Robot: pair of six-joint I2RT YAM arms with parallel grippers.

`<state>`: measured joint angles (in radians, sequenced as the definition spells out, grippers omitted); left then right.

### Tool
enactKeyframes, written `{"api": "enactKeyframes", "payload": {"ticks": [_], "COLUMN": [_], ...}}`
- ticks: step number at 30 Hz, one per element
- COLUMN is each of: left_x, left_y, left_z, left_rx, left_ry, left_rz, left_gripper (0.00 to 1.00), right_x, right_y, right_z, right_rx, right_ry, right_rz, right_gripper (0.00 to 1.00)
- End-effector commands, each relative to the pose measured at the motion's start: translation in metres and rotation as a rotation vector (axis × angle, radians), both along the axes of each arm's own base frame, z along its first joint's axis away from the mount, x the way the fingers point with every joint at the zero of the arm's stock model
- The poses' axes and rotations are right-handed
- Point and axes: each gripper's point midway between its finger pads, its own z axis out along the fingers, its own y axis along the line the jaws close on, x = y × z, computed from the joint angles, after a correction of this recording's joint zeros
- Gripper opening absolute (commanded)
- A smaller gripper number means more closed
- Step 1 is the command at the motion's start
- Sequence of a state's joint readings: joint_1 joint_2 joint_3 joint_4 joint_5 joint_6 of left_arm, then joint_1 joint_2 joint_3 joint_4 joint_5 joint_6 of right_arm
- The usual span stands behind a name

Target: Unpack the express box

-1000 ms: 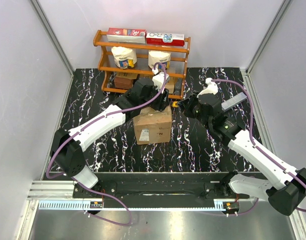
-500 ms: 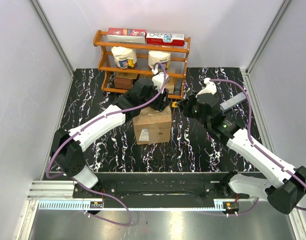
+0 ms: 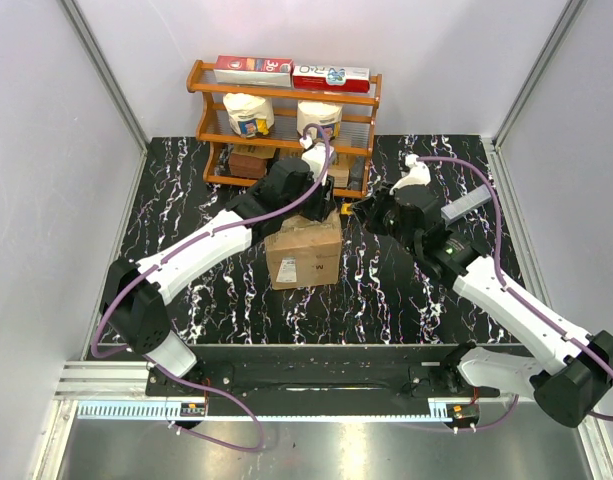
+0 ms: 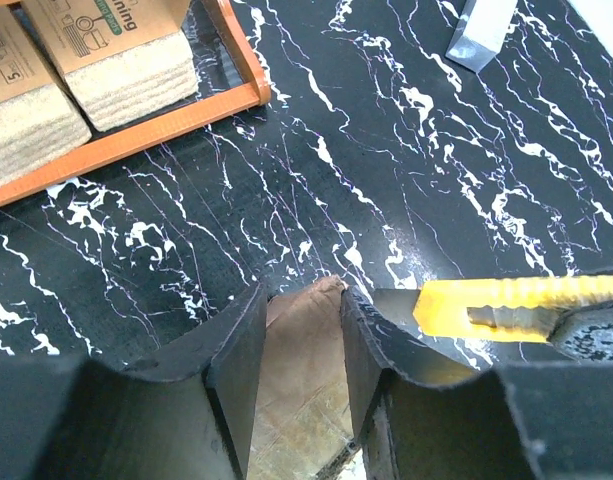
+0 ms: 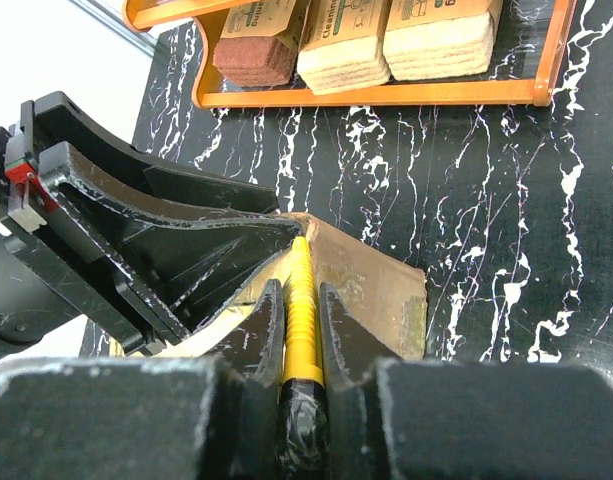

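The express box (image 3: 306,255), a brown carton with a white label, stands mid-table. My left gripper (image 3: 322,206) is at its far right corner, and in the left wrist view its jaws (image 4: 301,295) are closing on the cardboard (image 4: 301,370) of that corner. My right gripper (image 3: 364,212) is shut on a yellow box cutter (image 5: 302,300). The cutter's tip lies against the box's top edge (image 5: 376,280), right beside the left fingers (image 5: 186,250). The cutter also shows in the left wrist view (image 4: 516,305).
An orange wooden rack (image 3: 286,95) stands behind the box, close to both grippers. It holds packaged sponges (image 5: 346,30), paper rolls and flat boxes. A grey block (image 4: 476,30) lies on the black marbled table to the right.
My right gripper still holds the cutter at the box's far right corner. The box has shifted slightly left. The left gripper stays on the corner.
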<state>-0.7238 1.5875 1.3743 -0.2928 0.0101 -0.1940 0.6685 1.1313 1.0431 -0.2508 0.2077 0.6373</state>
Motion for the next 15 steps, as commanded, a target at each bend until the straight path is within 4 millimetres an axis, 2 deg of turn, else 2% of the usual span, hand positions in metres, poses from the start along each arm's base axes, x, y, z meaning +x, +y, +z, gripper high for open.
{"api": "enactKeyframes", "payload": {"ticks": [1,9,15], "left_x": [-0.008,-0.016,-0.02], "left_y": [0.044,0.056,0.061], "left_z": [-0.061,-0.09,-0.105], "left_rx": [0.203,0.256,0.302], "left_ry": [0.155,0.244,0.286], "left_rz": [0.15,0.217,0.226], "left_gripper": [0.38,0.36,0.33], "right_x": [-0.03,-0.049,-0.06], "right_y": [0.011,0.008,0.013], "right_z": [-0.021,-0.033,-0.043], "right_rx": [-0.015,-0.063,-0.08], "right_ry": [0.083,0.116,0.153], "right_rz": [0.143,0.219,0.29], "right_gripper": [0.0,0.0,0.0]}}
